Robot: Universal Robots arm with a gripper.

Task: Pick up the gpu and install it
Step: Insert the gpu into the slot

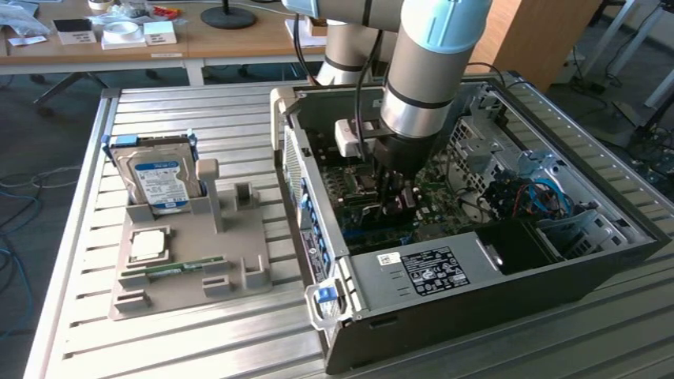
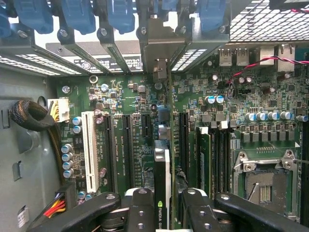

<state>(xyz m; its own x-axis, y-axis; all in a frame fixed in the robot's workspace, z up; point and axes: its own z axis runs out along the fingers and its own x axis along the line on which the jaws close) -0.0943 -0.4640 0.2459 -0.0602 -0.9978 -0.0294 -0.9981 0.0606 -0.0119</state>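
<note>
In the wrist view the gpu (image 2: 161, 166) stands edge-on between my two black fingers (image 2: 140, 210), and my gripper (image 2: 163, 205) is shut on it. A green logo shows on its upper edge. Its metal end bracket (image 2: 155, 53) reaches the row of rear slot openings in the case. The card sits right over the green motherboard (image 2: 130, 96), between the black expansion slots. Whether it is seated I cannot tell. In the exterior view my gripper (image 1: 392, 207) is deep inside the open computer case (image 1: 316, 205), with the dark gpu (image 1: 371, 212) mostly hidden under it.
A white slot (image 2: 89, 150) and the bare CPU socket (image 2: 263, 186) flank the card. Blue latches (image 2: 77, 14) line the rear wall. Outside the case, a grey holder (image 1: 189, 272) carries a silver hard drive (image 1: 158, 178), a processor (image 1: 147, 246) and a green memory stick (image 1: 185, 268). The power supply (image 1: 432, 272) fills the case's near corner.
</note>
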